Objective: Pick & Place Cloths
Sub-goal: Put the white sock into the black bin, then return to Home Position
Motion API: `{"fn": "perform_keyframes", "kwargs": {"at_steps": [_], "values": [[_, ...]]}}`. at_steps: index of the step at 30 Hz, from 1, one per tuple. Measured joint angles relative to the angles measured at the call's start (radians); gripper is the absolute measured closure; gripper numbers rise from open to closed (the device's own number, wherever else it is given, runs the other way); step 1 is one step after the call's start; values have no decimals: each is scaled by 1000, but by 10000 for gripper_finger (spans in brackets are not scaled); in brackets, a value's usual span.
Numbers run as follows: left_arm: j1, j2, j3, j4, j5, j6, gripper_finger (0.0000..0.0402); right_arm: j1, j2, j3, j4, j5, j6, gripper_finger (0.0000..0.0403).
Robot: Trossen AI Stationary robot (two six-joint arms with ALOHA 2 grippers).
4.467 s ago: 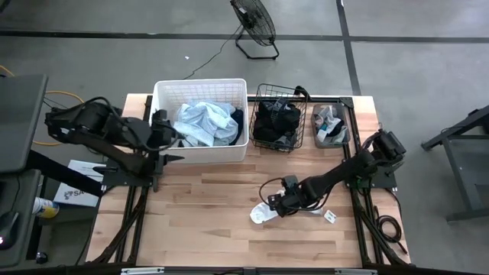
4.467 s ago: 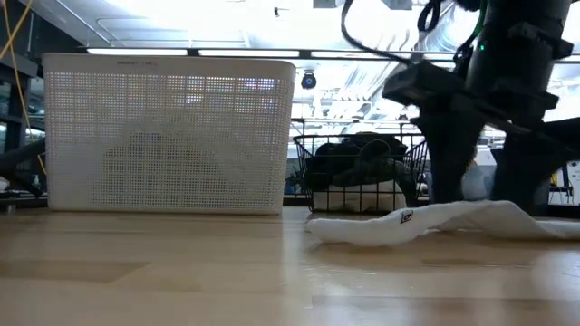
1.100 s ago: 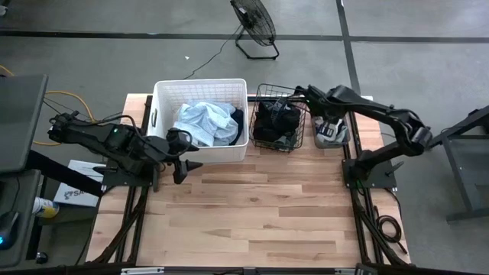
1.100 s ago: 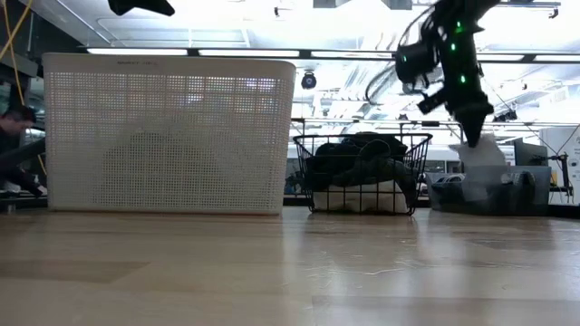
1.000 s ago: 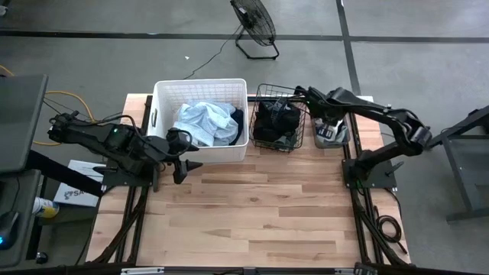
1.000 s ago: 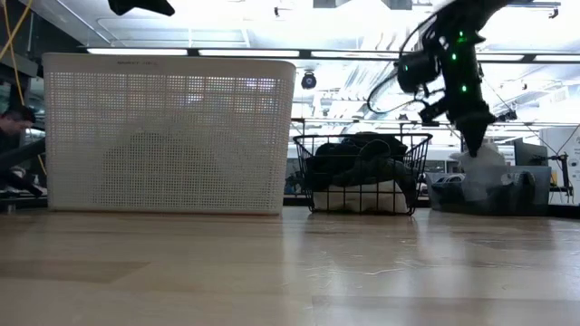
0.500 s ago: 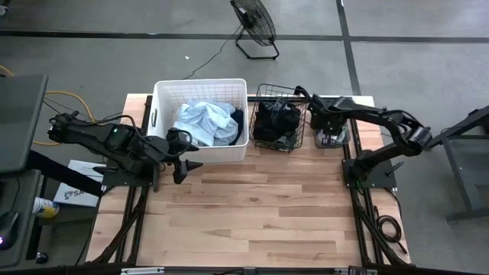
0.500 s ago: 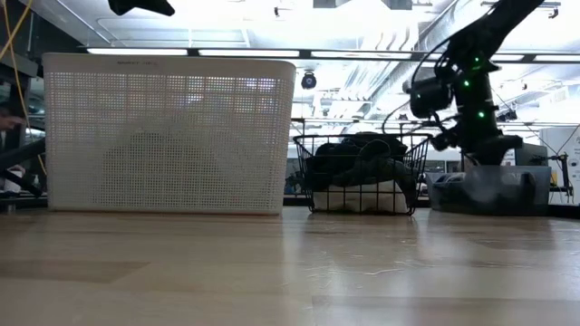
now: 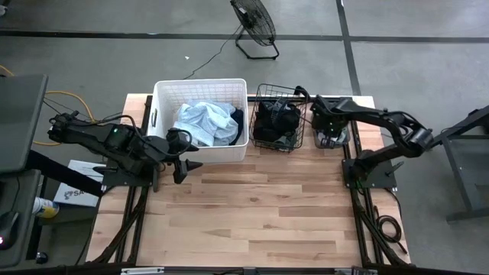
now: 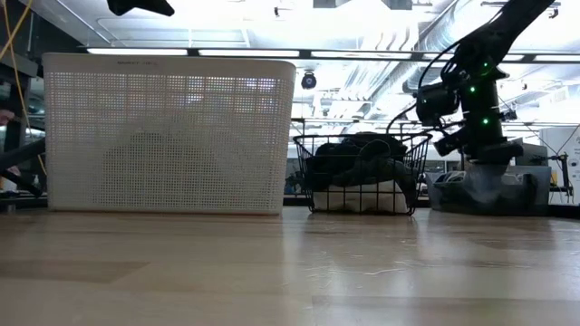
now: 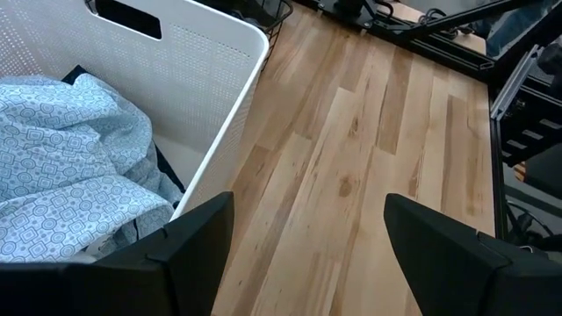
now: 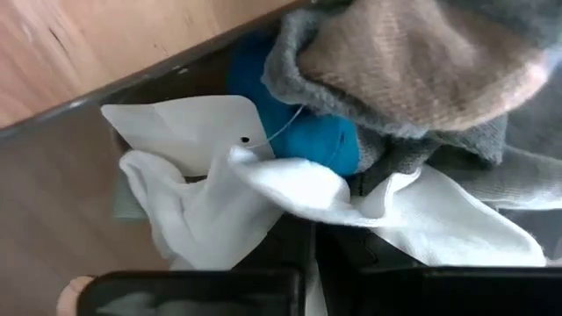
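My right gripper (image 12: 307, 263), down in small grey bin (image 9: 341, 131), clamped on soft white cloth (image 12: 263, 197). Placing step; next: release, lift clear.

Tub (image 9: 162, 114) left w/ cloths (image 9: 205, 122), wire basket (image 9: 263, 93) mid, bin (image 9: 341, 137) right, along table (image 9: 260, 206) back edge.
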Motion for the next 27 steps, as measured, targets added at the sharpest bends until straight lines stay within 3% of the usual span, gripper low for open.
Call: {"fn": "perform_keyframes", "kwargs": {"at_steps": [5,17,22,27], "values": [[0,0,0,0,0,0,113,0,-54,0,0,-2,49,353],[0,0,0,1,0,0,113,0,-275,0,-13,7,80,151],[0,0,0,1,3,3,113,0,-371,0,-26,-42,88,116],[0,0,0,0,3,3,113,1,-452,0,-19,-72,165,108]]}}
